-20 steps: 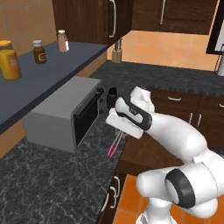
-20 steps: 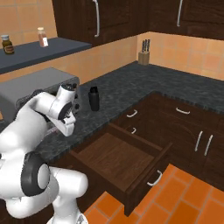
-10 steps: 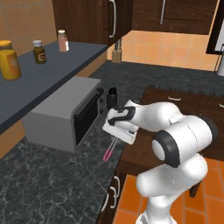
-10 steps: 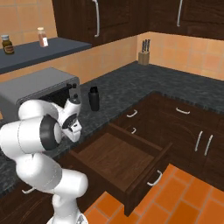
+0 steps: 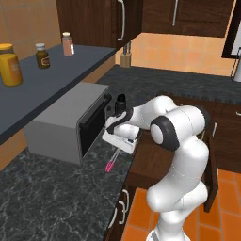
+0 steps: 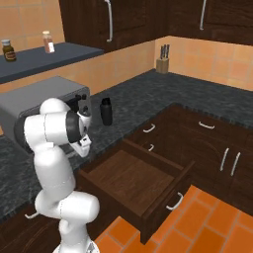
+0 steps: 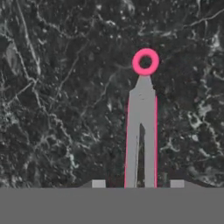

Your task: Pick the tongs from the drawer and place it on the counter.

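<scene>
The slim pink-handled tongs [image 7: 141, 127] now lie low on the dark speckled stone worktop [image 5: 56, 197], near its front edge before the grey toaster oven [image 5: 66, 124], having come down. The jaws stand apart either side of them, so release looks done.

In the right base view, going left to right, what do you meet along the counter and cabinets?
Toaster oven → robot arm with its gripper → black bottle → open drawer → knife block at the far wall.
</scene>
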